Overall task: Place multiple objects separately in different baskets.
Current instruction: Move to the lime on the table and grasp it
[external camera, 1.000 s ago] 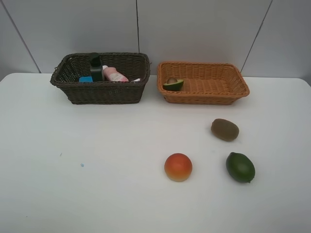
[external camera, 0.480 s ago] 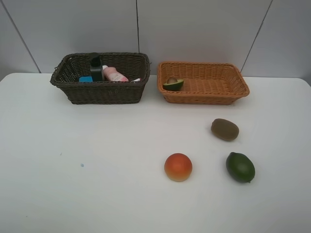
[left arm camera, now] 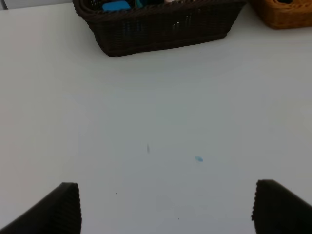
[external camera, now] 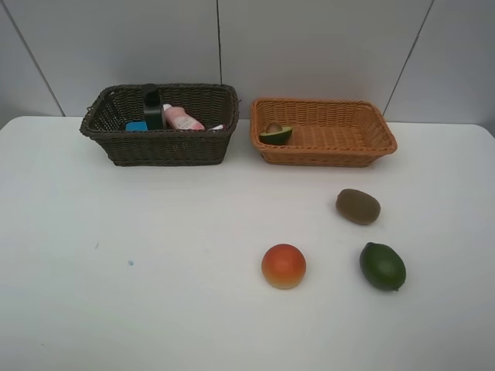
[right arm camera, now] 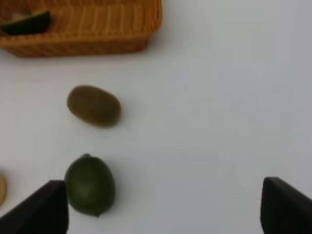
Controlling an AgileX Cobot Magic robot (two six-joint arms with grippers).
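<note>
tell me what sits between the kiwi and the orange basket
Nothing: only bare white table lies between the kiwi and the orange basket, shown in the exterior high view.

Back left: deep dark brown wicker basket [external camera: 162, 147], holding an upright dark green pump bottle [external camera: 153, 108], a leaning pink white-capped bottle [external camera: 184, 119], a blue eraser [external camera: 136, 126] and a marker tip [external camera: 217, 127]. Just beside it, right: shallower light orange basket [external camera: 325, 154] with a halved avocado [external camera: 275, 134], cut face up. On the table nearer front: brown kiwi [external camera: 357, 206], green lime [external camera: 382, 266], orange-red round fruit [external camera: 284, 266], all apart.
</note>
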